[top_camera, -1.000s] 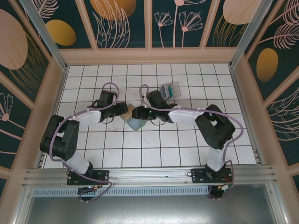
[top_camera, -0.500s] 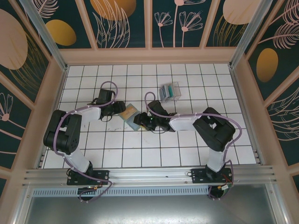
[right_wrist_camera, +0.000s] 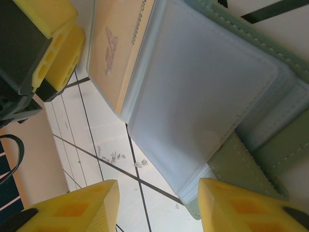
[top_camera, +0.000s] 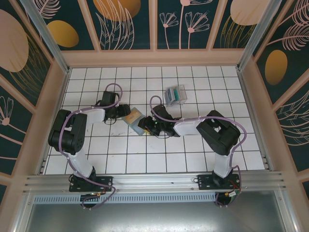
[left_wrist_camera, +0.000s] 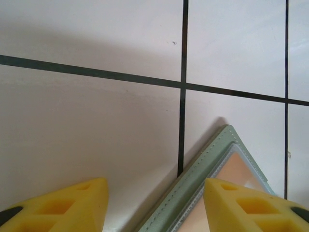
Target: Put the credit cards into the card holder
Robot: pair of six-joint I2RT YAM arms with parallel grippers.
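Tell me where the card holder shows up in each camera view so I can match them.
Top external: card holder mid-table, just left of centre.
Left wrist: its green corner at bottom right.
Right wrist: lying open, across the upper right.
Shared landmark: the tan insert in its pocket.

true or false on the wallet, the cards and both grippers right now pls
1. The sage-green folding card holder lies open, pale bluish inside showing. True.
2. The bunch of blue and grey plastic cards lies on the holder. False: it lies on the white tiled table, apart, farther back.
3. The left gripper is shut. False: its yellow fingers stand apart at the holder's corner.
4. The right gripper is open. True.
5. A peach card with printed digits sits in a holder pocket. True.
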